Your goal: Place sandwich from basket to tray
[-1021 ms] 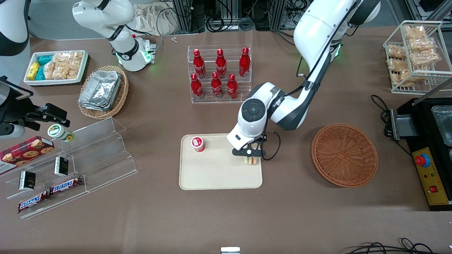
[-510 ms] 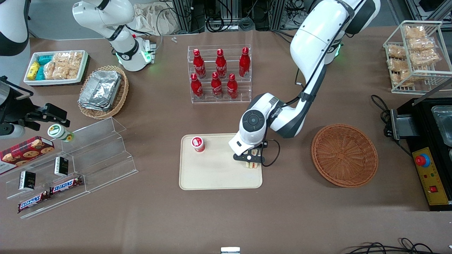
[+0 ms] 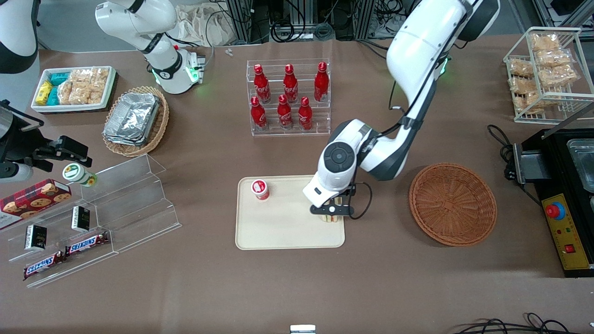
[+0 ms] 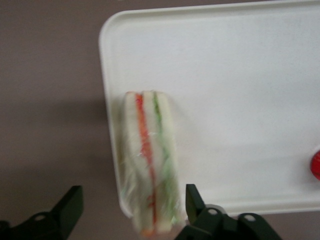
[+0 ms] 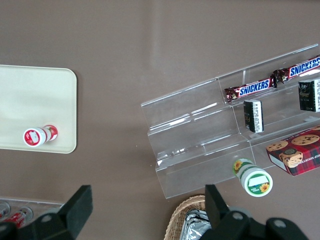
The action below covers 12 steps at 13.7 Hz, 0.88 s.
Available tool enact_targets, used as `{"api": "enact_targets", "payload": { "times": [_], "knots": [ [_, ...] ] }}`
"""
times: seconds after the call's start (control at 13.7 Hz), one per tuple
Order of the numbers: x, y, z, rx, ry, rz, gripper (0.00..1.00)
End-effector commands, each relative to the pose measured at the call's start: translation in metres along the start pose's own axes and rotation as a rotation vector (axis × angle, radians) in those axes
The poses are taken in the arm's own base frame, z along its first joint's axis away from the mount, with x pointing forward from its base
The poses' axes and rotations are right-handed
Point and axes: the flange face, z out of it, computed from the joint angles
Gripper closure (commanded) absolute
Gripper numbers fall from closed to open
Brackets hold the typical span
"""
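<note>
The sandwich (image 4: 150, 160), a white wedge with orange, red and green layers, lies on the cream tray (image 4: 240, 100) close to the rim at the tray's end toward the working arm. My gripper (image 4: 134, 197) hangs just above it, open, with one black finger on each side of the wedge and clear of it. In the front view the gripper (image 3: 332, 210) covers most of the sandwich (image 3: 331, 218) on the tray (image 3: 287, 232). The reddish-brown wicker basket (image 3: 452, 204) sits beside the tray, toward the working arm's end, with nothing in it.
A small red-and-white cup (image 3: 260, 189) stands on the tray. A clear rack of red bottles (image 3: 288, 97) stands farther from the front camera than the tray. A stepped acrylic shelf (image 3: 125, 204) with snacks lies toward the parked arm's end. A black machine (image 3: 564, 195) sits beside the basket.
The fingers have opened and let go of the sandwich, which now rests on the tray. The wrist has shifted slightly toward the front camera.
</note>
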Motion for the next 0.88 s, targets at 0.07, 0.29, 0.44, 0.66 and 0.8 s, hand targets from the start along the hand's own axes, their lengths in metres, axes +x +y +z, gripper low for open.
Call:
{"api": "enact_targets", "payload": {
  "times": [0.07,0.29,0.44,0.66,0.8],
  "knots": [
    [-0.007,-0.069,-0.099,0.037,-0.071,-0.084,0.00],
    [-0.004,-0.147,-0.159,0.036,-0.108,0.014,0.00],
    [-0.001,-0.207,-0.190,0.028,-0.127,0.046,0.00],
    [0.001,-0.295,-0.234,0.020,-0.092,0.116,0.00],
    [-0.002,-0.329,-0.251,0.043,-0.087,0.094,0.00]
  ]
}}
